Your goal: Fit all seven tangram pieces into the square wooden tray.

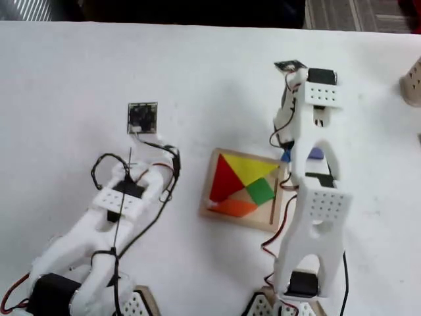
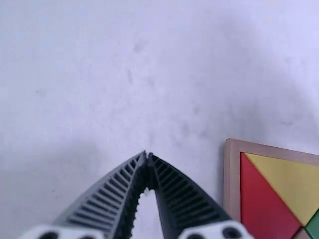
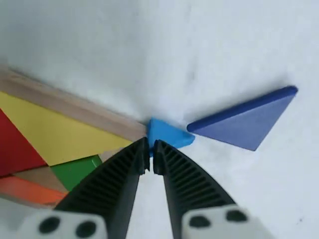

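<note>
The square wooden tray (image 1: 212, 197) lies mid-table holding red (image 1: 225, 179), yellow (image 1: 248, 168), green (image 1: 261, 191) and orange (image 1: 235, 208) pieces. My right gripper (image 3: 150, 145) hangs at the tray's far right corner (image 3: 75, 107), its fingertips pinched on the near corner of a small light blue triangle (image 3: 169, 133) that rests against the tray's outer corner. A dark blue triangle (image 3: 246, 124) lies on the table just beyond it, also seen as the dark blue triangle (image 1: 317, 153). My left gripper (image 2: 147, 158) is shut with nothing in it, over bare table left of the tray edge (image 2: 230, 174).
The right arm (image 1: 314, 197) stretches along the tray's right side and covers part of it. A small camera board (image 1: 142, 117) with cables lies left of the tray. A tan perforated object (image 1: 412, 82) stands at the far right edge.
</note>
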`<state>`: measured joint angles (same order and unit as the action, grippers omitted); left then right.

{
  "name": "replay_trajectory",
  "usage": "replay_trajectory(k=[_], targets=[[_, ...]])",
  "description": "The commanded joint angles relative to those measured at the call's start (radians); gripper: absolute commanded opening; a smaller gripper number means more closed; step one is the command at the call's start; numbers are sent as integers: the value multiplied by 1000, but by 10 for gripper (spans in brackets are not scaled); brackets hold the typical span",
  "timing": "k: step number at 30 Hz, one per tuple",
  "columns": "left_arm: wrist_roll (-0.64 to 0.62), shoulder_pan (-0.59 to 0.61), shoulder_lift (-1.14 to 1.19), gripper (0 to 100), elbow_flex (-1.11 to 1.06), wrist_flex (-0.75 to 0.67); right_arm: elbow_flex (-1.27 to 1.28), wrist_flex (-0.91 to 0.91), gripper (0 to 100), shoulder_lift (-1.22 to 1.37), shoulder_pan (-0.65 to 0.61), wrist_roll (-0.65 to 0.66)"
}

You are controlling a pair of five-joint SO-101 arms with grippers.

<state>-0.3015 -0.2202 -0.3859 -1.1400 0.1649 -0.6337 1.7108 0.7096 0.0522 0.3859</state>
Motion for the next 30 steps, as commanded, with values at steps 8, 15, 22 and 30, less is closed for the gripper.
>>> replay_trajectory(k=[8,15,22,30], targets=[[14,10,-28,24,11,-21,206,-61,18,-99,104,95],[14,10,-28,24,11,-23,133,-28,118,-99,113,97],[14,10,-28,24,11,-25,163,-7,163,-99,128,-141],[14,12,-28,24,11,-23,288,-133,163,-101,114,-245]])
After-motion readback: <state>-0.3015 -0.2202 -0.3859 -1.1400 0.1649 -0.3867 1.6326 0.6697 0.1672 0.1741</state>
